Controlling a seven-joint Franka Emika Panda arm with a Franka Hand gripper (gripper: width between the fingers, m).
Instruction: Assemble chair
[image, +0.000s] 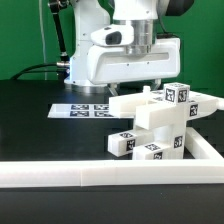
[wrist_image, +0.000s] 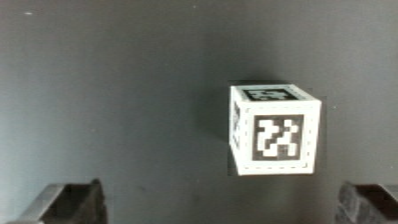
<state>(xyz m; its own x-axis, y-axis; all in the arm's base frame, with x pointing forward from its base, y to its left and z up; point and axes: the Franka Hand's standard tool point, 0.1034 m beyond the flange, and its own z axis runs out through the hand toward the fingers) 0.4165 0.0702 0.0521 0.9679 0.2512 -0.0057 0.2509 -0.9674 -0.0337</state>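
Bright overhead light, wrist pic soft.

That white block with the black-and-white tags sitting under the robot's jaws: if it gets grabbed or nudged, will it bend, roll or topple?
The tagged block looks like rigid plastic, so it probably won't bend. Its flat faces and square edges suggest sliding rather than rolling. It seems chunky and likely light, so an off-centre nudge might turn it.

I have the arm (image: 118, 45) hanging over the table, wrist pointing straight down, white housing facing the exterior camera. In the wrist view my gripper (wrist_image: 222, 205) has its jaws spread wide, one dark fingertip (wrist_image: 68, 203) at each side, nothing between them.
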